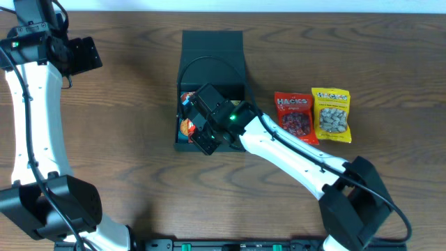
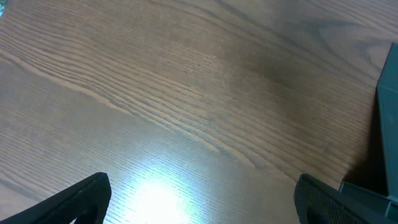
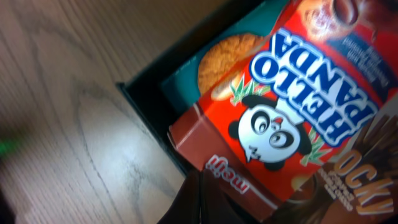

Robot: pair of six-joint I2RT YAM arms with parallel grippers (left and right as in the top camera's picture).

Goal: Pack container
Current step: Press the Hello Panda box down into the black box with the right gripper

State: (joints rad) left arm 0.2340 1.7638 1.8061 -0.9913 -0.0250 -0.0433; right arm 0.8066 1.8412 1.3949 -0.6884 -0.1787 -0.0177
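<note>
Two robot arms work at one wooden table (image 1: pixel 125 160), where a single container (image 1: pixel 211 77), a dark shallow box, sits with its flap lid (image 1: pixel 212 45) open on the far side. The right gripper (image 1: pixel 201 131) is low over the container's near left corner. Its body hides the fingers from overhead, and the wrist view does not settle whether they are closed on anything.

Three snack boxes show there. One red Hello Panda box (image 3: pixel 292 112) is tilted on top. One teal box (image 3: pixel 205 74) picturing a round biscuit lies beneath it, inside the container's wall. One brown Pocky box (image 3: pixel 364 180) rests against the red one.

Two packets lie just right of the container, one red packet (image 1: pixel 294 116) and one yellow packet (image 1: pixel 332 114), side by side. The left gripper (image 1: pixel 82 54) hangs well left of the container, its fingers (image 2: pixel 81 199) spread wide over bare wood with nothing between them.
</note>
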